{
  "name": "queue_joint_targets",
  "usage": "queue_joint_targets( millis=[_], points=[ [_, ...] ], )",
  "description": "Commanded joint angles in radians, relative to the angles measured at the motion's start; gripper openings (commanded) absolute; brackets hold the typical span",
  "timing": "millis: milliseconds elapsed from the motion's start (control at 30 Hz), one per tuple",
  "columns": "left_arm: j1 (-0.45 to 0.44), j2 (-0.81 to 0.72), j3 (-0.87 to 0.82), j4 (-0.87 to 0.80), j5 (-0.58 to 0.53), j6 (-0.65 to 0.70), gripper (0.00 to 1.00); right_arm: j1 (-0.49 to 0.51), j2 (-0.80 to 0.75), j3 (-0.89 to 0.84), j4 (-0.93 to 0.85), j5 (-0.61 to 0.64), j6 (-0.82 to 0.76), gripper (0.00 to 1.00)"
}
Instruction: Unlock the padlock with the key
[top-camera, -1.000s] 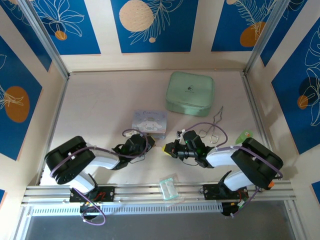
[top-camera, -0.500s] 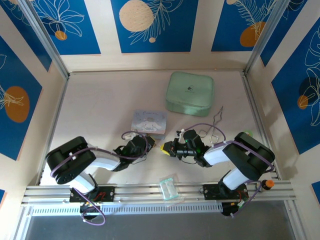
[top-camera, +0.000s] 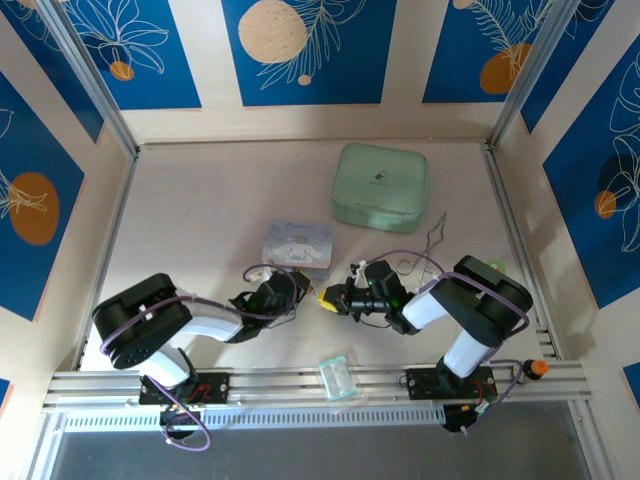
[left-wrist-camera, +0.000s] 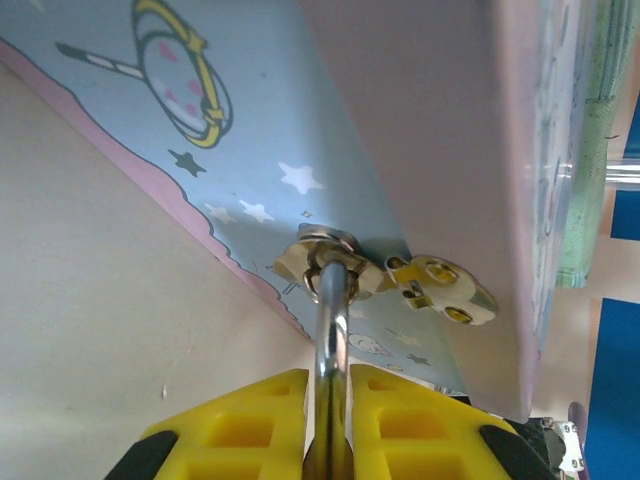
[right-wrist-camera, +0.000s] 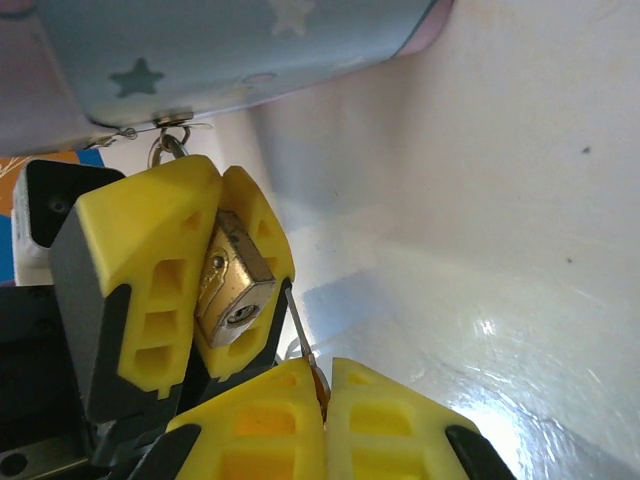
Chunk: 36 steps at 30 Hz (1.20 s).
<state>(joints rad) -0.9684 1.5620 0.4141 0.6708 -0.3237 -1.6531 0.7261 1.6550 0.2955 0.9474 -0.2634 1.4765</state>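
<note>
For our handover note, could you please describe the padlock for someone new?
Start at the pastel blue cartoon tin mid-table. At its near edge, the left hand pinches a small brass-gold padlock: shiny metal with a keyhole, unlike the yellow fingers.

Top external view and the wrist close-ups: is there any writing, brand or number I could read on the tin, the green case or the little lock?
None of these carries a word or number that can be read.
green case: a small dark mark on its lid, too small to read.
pastel tin: cartoon drawings and stars, faint lettering on the lid, too small to read.
padlock: no legible stamp or number on its brass body.
</note>
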Motion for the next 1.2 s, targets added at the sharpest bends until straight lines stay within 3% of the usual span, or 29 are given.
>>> queue_joint_targets(
  millis=[0,567,1167],
  points=[
    [-0.019,0.019,0.040,-0.017,-0.033,-0.036,0.06,0.005,0.035,0.011,0.093,-0.015,0.033,0.00],
    [-0.041,0.081,0.047,0.027,-0.101,-0.109,0.05,0.021,0.031,-0.076,0.202,0.093,0.082,0.00],
    [-0.058,0.154,0.040,0.164,-0.076,-0.139,0.02,0.024,0.065,-0.047,0.258,0.094,0.064,0.00]
  ],
)
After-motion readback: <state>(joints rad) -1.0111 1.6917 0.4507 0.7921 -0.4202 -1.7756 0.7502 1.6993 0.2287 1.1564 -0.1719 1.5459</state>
